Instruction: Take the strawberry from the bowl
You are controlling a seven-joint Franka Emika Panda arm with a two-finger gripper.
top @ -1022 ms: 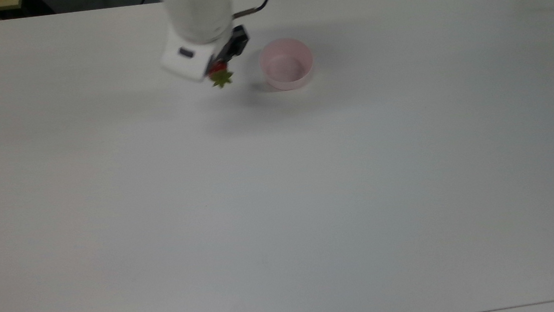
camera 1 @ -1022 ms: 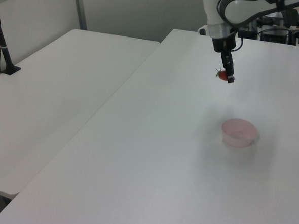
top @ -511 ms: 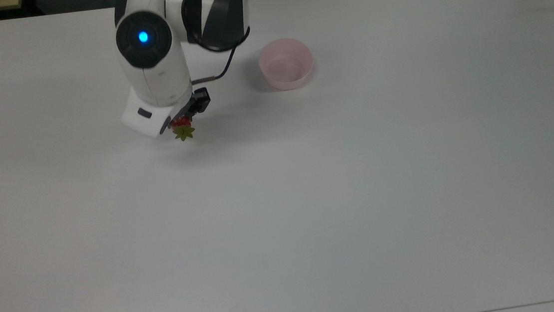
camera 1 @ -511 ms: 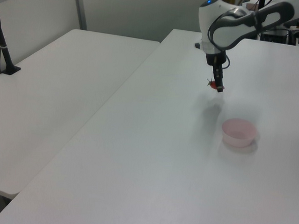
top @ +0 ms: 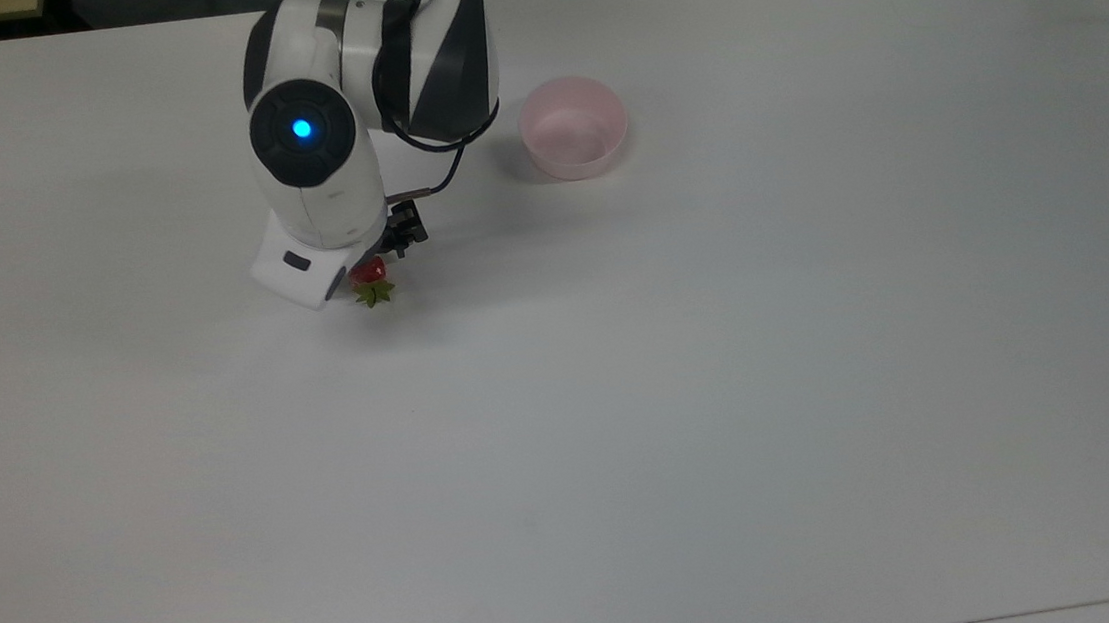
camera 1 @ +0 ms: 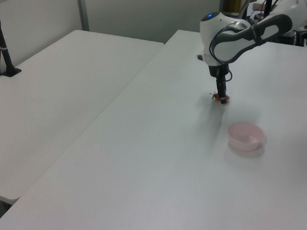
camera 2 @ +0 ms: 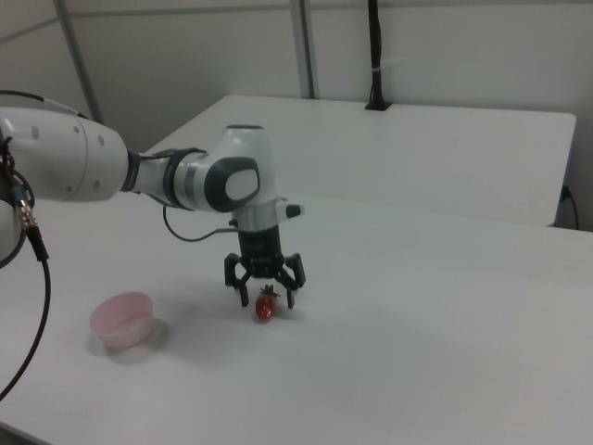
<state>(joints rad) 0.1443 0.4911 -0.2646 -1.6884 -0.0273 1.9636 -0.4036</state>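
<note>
Strawberry (camera 2: 265,308) sits on the white surface (top: 722,387) between the spread fingers of the claw (camera 2: 266,298), which grips nothing, well apart from the empty bowl (camera 2: 120,318). Glossy, rounded and small, the berry may roll if a finger nudges it on this smooth top. The pale pink bowl looks like light plastic, thin-rimmed, easily knocked.

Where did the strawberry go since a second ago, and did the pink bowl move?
The tool carried the strawberry away from the bowl, toward the top view's left and lower edge, and lowered it to the table. In the right view its fingers now stand spread on either side of the strawberry, so it appears let go. The bowl stayed where it was, with nothing in it.
</note>
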